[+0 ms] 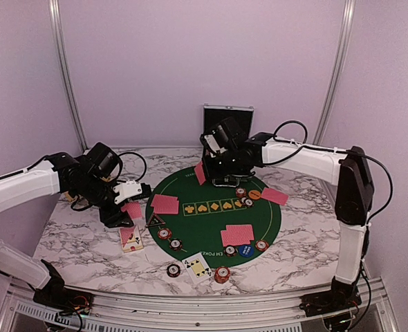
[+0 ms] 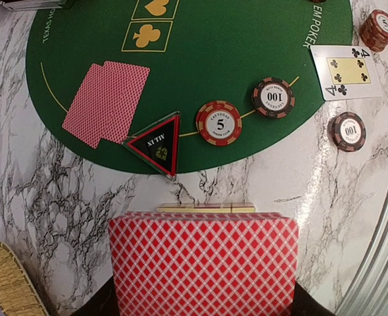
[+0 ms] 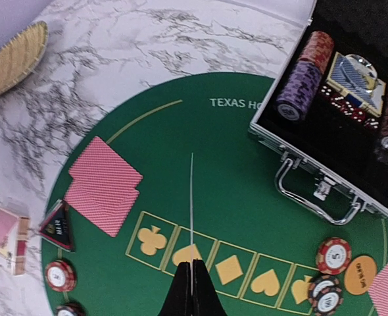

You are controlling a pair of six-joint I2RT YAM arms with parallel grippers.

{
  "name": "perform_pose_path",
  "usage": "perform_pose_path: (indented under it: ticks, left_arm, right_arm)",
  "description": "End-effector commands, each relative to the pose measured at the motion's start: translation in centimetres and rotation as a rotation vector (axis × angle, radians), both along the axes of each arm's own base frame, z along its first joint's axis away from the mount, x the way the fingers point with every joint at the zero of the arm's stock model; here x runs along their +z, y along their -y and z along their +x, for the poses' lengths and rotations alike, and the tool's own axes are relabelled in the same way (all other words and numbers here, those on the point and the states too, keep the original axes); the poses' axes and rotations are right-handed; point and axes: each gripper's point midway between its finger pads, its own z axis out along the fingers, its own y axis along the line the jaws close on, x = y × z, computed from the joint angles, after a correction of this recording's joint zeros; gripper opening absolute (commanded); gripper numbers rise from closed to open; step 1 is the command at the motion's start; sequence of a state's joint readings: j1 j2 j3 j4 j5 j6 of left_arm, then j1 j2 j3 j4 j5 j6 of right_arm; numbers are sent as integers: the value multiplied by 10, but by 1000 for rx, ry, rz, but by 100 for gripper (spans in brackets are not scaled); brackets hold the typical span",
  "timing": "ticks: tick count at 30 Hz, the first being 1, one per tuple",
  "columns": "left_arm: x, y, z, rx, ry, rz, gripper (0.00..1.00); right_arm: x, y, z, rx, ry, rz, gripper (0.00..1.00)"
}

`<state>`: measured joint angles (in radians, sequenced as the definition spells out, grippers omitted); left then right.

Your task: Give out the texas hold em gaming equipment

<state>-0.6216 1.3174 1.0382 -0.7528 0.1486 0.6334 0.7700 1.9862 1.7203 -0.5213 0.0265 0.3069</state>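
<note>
The case (image 1: pixel 227 115) blocks the mat's (image 1: pixel 204 229) far edge, poker chips (image 1: pixel 164 234) its near rim; marble (image 1: pixel 308 243) rightward lies bare.

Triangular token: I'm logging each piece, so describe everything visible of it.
The triangular token is black with a red rim, glossy like plastic, printed ALL IN in white. It lies face up at the edge of the green mat, one tip reaching the marble tabletop, between a red-backed card pair and a 5 chip. Nothing grips it.

The marbled surface (image 1: pixel 72 238) carries a round green mat (image 1: pixel 211 225) just right of the left end effector (image 1: pixel 129 209). A card deck (image 1: pixel 131 238) lies close by it. Farther right lie a dark chip (image 1: pixel 173 270), a four of clubs (image 1: pixel 198 266) and a red chip stack (image 1: pixel 222 274).
</note>
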Motion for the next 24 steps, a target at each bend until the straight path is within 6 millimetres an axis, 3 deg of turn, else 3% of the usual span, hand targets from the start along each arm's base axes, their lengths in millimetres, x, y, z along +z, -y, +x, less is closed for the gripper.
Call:
perform_pose_path:
  ticks: [1,5,12,19,24]
  left_arm:
    - [5,-6,-4,20,-15,-26,0]
    - [4,-8,-6,28,-35,-30,0]
    - [3,-12,-7,58,-66,-42,0]
    - [5,-16,-9,69,-70,-53,0]
    - [4,-14,-9,70,-86,-62,0]
  right_arm:
    - [-22,31,14,-14,206,-391,0]
    - [-20,36,19,-12,362,-412,0]
    - [-24,43,11,7,463,-411,0]
    - [-32,38,0,76,489,-397,0]
    - [-25,29,1,96,557,-417,0]
